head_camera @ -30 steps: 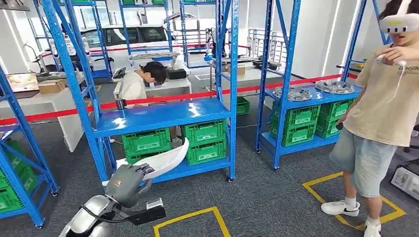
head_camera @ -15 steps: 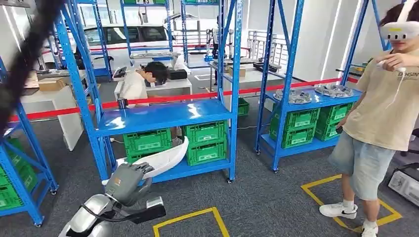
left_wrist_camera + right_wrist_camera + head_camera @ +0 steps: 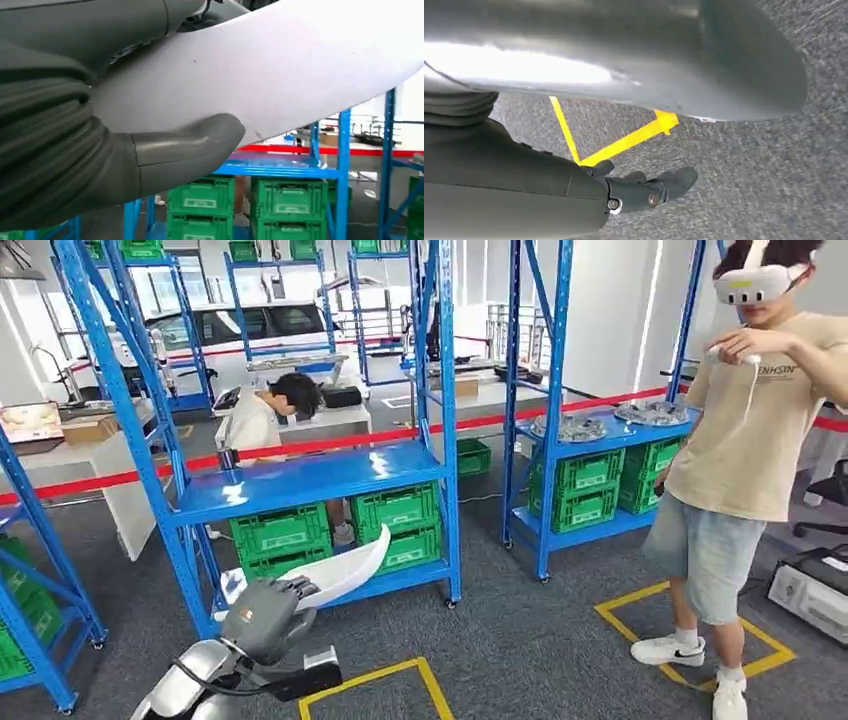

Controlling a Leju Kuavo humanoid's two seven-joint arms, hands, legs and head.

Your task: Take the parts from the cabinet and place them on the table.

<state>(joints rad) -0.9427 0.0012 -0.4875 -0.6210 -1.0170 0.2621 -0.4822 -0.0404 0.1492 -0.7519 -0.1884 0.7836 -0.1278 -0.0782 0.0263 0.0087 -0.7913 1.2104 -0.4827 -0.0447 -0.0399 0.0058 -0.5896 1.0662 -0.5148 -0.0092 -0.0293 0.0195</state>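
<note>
The left hand (image 3: 268, 612) grips the near end of the long white curved part (image 3: 345, 570), which juts up and forward toward the front edge of the blue rack (image 3: 310, 480); I judge the free tip could strike that edge or a post, twisting the part loose from its one-ended hold. The right hand (image 3: 644, 187) hangs over the grey floor, fingers loosely curled and empty. On the person's shirt (image 3: 745, 430), partial lettering reads "ENHSIN"; the green crates' (image 3: 282, 535) labels are illegible.
</note>
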